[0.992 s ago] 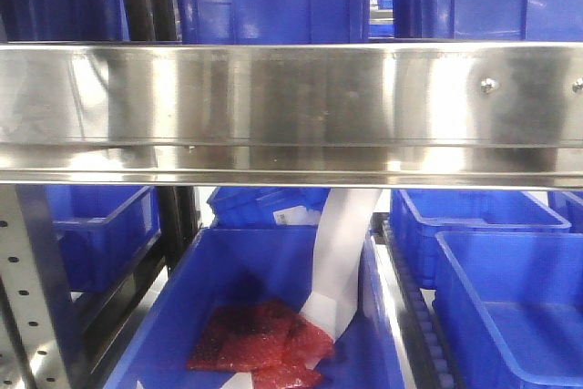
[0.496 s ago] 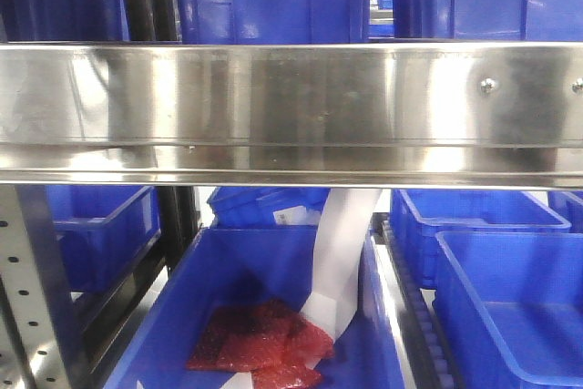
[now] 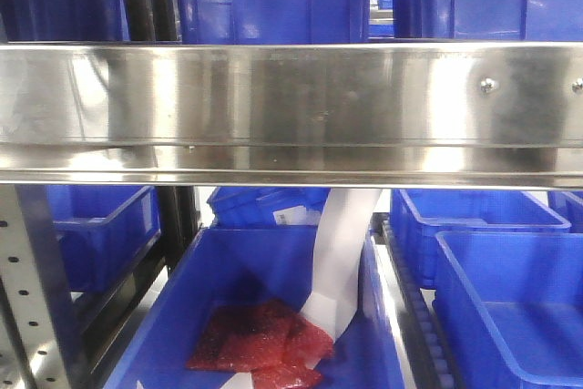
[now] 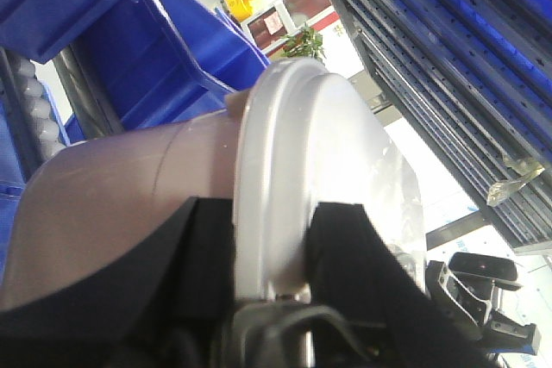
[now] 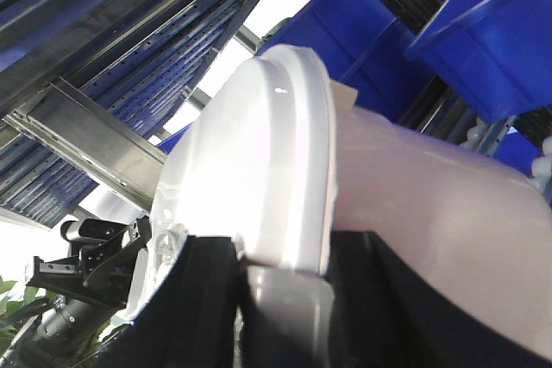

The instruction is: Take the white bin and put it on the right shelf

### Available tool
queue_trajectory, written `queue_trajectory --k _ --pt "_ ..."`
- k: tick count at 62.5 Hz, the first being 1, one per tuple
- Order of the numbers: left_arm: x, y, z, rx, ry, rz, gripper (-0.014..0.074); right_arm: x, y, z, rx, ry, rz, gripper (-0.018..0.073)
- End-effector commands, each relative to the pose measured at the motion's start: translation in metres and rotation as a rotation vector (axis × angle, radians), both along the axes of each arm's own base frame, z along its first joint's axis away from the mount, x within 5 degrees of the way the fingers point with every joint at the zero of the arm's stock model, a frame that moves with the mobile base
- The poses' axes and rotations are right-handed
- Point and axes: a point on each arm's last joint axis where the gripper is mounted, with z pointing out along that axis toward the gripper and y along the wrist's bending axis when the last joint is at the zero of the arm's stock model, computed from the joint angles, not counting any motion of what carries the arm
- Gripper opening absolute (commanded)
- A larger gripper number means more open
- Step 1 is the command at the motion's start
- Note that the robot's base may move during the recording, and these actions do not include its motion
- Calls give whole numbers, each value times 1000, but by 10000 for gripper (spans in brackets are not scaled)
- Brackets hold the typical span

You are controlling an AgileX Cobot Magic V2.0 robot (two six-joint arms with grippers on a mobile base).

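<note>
Jaws left and right pinch glossy rounded lid point(image 4: 285, 170) of the white bin point(image 5: 431, 204)

Left pincer point(image 4: 274, 252), right pincer point(image 5: 285, 286) clamped.

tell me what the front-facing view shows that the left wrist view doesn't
Only front-facing: the shiny steel front rail of the right shelf, and below it a blue crate holding red packets and a white paper strip.
Only left wrist: the left pincer clamped across the lid rim of the white bin, and a potted plant far off.
Both: the white bin, just its bottom edge in front-facing, and other blue crates.
</note>
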Motion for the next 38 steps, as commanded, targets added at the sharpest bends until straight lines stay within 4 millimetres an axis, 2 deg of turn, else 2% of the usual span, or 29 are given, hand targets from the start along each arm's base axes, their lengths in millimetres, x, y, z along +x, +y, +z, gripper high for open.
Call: queue_trajectory --k 1,20,30,38 --pt "-39 -25 24 -17 -108 -309 -126 -30 15 42 177 -153 200 120" --pt "-39 -25 26 -19 -117 -309 -126 -29 15 42 177 -152 197 120" --pt "-43 -33 50 35 -208 -293 -126 -24 12 41 177 -138 145 120" --pt "-41 -45 66 150 -287 -204 -126 -15 11 35 180 -112 117 120"
